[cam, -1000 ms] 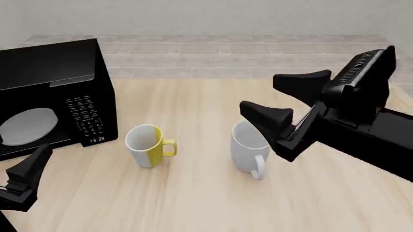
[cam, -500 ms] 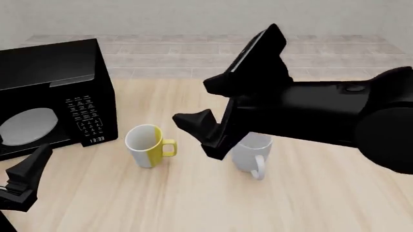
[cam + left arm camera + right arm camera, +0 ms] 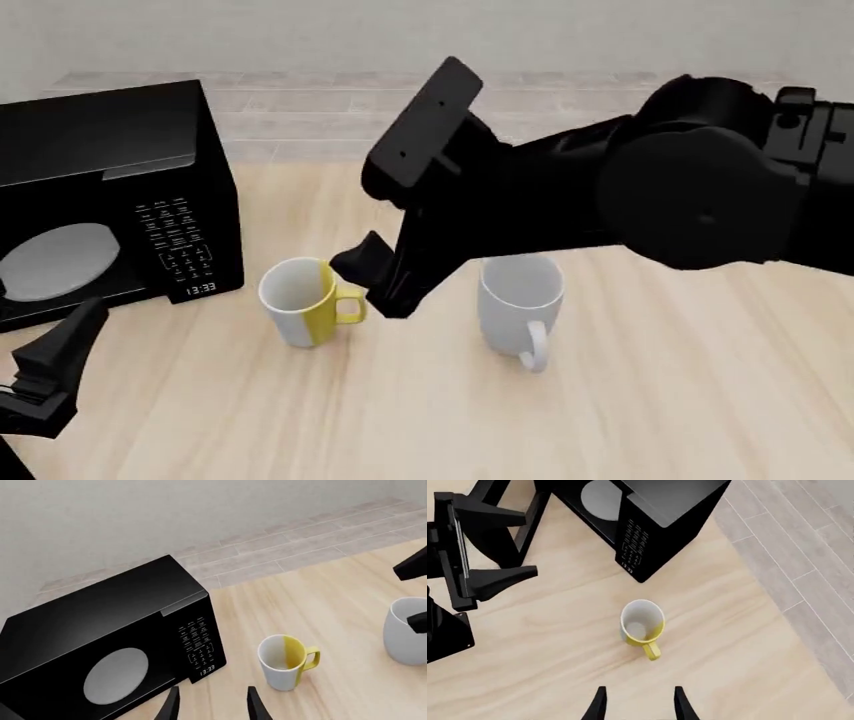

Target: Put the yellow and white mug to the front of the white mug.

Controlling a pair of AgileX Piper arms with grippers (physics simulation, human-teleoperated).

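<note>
Approach step: right gripper (image 3: 636, 705), fingers spread and empty, above yellow and white mug (image 3: 306, 300) at 9 o'clock of white mug (image 3: 518, 310); next needs descent onto its rim.

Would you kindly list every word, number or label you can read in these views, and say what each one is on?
"13:33" on the clock display of the microwave.
The microwave's keypad labels are too small to read.
The yellow and white mug and the white mug carry no text.
</note>
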